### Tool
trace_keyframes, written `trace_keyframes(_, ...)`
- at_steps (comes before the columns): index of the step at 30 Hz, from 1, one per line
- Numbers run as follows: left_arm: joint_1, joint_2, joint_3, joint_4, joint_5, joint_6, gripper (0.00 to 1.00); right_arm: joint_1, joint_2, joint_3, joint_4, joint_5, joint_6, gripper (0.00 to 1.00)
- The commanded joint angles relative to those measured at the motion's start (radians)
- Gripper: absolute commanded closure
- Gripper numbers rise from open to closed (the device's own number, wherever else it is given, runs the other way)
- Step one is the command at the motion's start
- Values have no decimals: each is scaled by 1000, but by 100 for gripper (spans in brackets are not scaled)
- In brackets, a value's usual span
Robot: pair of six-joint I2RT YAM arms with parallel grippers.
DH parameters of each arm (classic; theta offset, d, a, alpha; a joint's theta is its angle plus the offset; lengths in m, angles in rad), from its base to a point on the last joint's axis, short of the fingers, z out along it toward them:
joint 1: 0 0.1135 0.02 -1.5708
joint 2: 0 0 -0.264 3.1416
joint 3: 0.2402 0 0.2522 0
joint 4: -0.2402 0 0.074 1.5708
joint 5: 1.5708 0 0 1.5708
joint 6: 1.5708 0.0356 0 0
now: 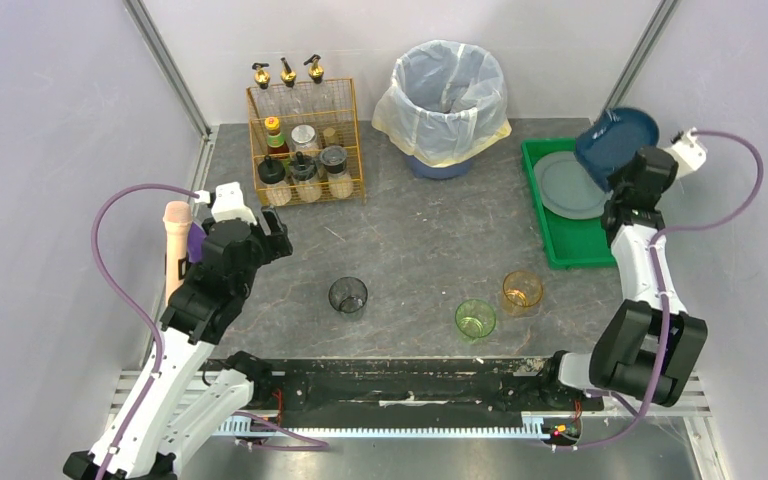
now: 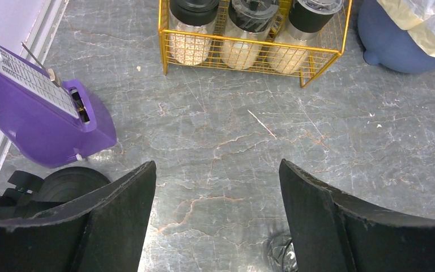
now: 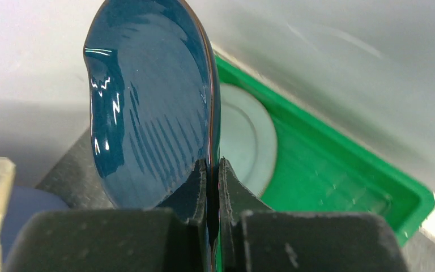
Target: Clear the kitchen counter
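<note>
Clamped edge-on in my right gripper (image 3: 212, 164), a blue plate (image 3: 147, 113) hangs tilted over the green tray (image 3: 340, 170) and its grey plate (image 3: 243, 141). The kitchen counter (image 1: 410, 240) spreads beneath both arms, bearing a dark cup (image 1: 348, 296), a green cup (image 1: 475, 319) and an orange cup (image 1: 522, 292) near its front edge. My left gripper (image 2: 215, 170) hovers spread above it.

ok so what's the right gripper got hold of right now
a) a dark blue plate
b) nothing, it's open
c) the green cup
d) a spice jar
a: in the right wrist view the right gripper is pinched shut on the rim of the dark blue plate, held on edge over the green tray where a grey plate already lies.
</note>
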Motion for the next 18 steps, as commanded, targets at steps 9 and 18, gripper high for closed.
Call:
trace_keyframes(9,6,10,-5,39,22,10,15,-113,81,-158,224,-250,272,100)
trace_keyframes(18,7,27,-8,39,21,14,16,-122,261,-133,327,-308,337,100)
